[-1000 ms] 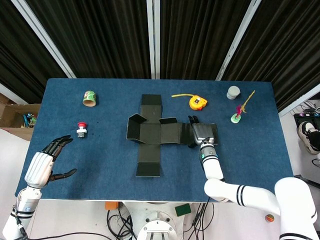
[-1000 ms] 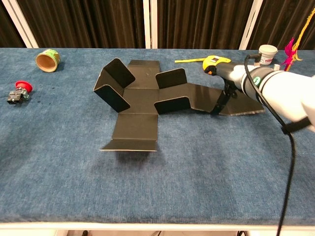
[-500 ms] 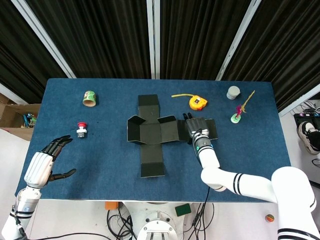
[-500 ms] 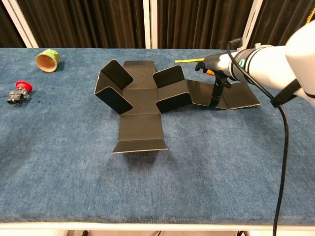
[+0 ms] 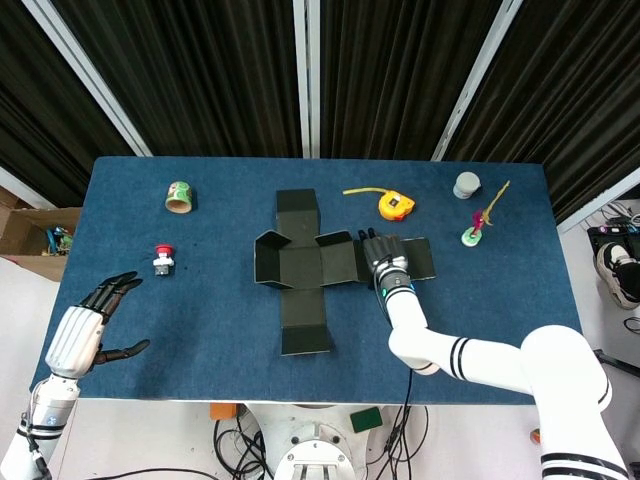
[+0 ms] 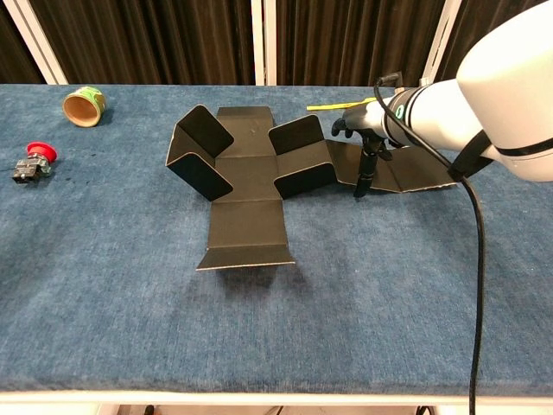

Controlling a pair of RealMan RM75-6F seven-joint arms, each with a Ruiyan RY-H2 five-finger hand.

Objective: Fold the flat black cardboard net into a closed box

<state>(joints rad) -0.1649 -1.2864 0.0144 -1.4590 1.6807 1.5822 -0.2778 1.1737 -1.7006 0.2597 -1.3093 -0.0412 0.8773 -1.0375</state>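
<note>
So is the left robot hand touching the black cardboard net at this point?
No: in the head view the left robot hand hangs at the table's near left corner, fingers spread, well apart from the black cardboard net.

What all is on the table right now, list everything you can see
cardboard net: one, black, table centre, side flaps partly raised
tape roll: one, green and tan, far left
button switch: one, red-topped, left
tape measure: one, yellow, far side, right of centre
small jar: one, grey-white, far right
toy on green base: one, pink and yellow, right
table: one, blue cloth
left hand: open, near left edge
right hand: on the net's right panel
</note>
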